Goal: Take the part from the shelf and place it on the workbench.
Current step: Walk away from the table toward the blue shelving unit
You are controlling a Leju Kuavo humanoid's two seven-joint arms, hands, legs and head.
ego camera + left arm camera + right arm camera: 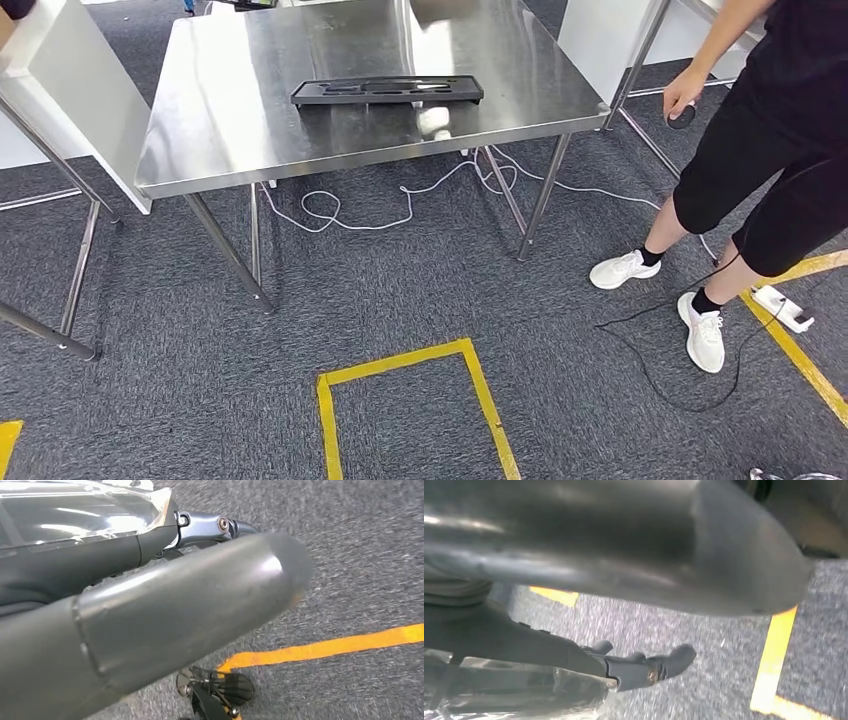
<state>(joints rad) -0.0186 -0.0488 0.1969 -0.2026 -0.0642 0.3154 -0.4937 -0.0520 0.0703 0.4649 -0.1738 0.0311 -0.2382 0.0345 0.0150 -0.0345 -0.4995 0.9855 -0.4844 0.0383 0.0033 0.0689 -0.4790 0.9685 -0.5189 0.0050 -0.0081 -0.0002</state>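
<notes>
Black tray (387,91), silver workbench (250,120), grey carpet (400,290), yellow tape (400,362).

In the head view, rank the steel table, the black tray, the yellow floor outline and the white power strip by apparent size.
1. Steel table
2. Yellow floor outline, nearer the camera
3. Black tray
4. White power strip
</notes>
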